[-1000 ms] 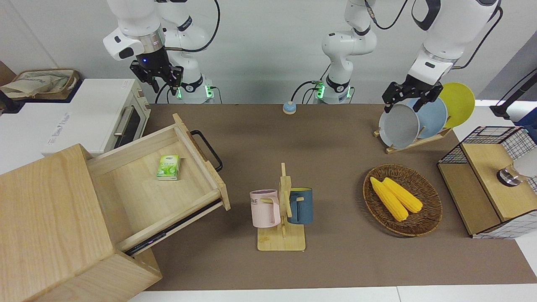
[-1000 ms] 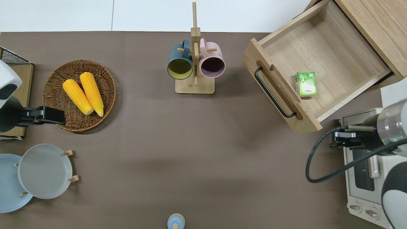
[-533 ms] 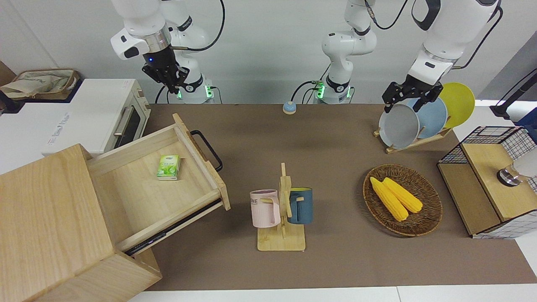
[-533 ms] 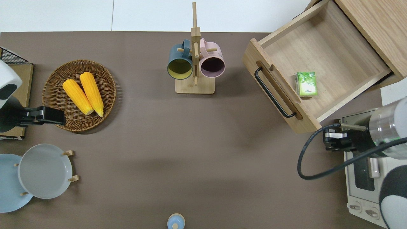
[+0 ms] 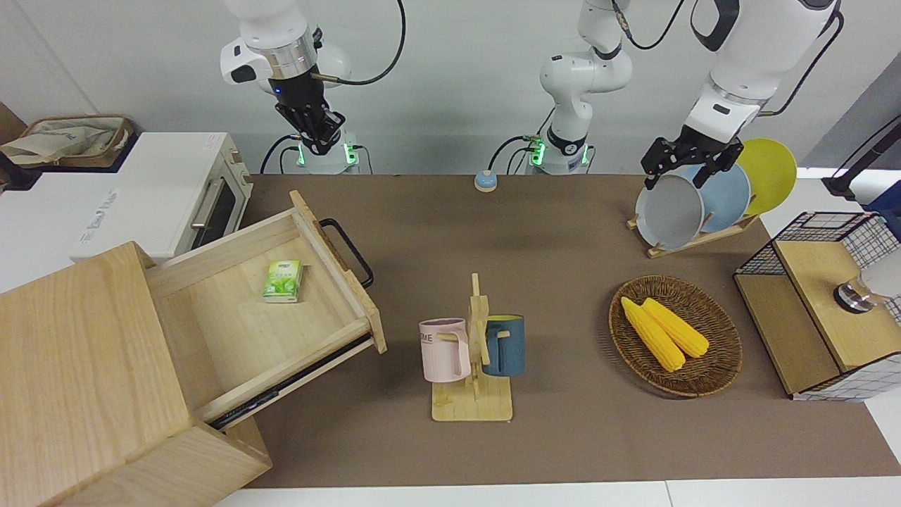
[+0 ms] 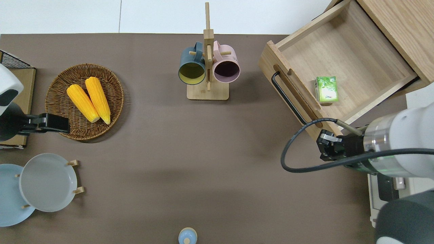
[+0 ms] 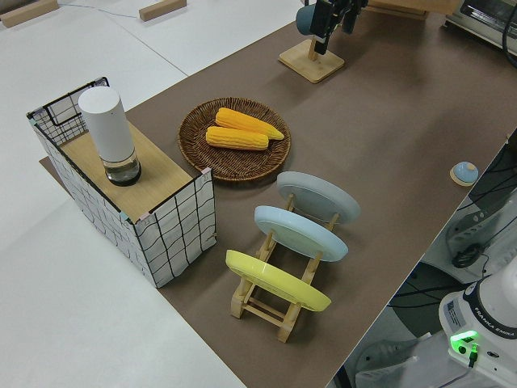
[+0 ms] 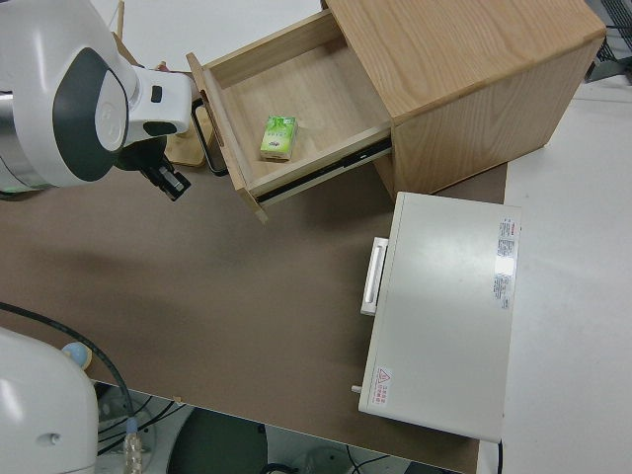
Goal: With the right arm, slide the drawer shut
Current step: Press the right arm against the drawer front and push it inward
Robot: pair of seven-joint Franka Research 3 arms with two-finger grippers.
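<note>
While the wide shallow pale-wood drawer [image 6: 339, 71] remained pulled fully out of the big pale-wood box cabinet [image 5: 84, 373], at the right arm's end of the table, the right arm's black two-finger gripper [image 6: 324, 149] had travelled, over the past second, from above the white toaster oven [image 5: 169, 197] to open brown table surface [image 6: 203, 162] just beside the drawer's front corner. The approach was therefore judged under way, with no contact yet. Whether its fingers were parted could not be told; nothing was held. A small green carton [image 6: 326, 88] lay inside the drawer. The black metal loop handle [image 6: 288, 98] faced clear table, with the wooden mug rack [image 6: 208, 67] well apart, leaving room for a push. The left arm was parked.
</note>
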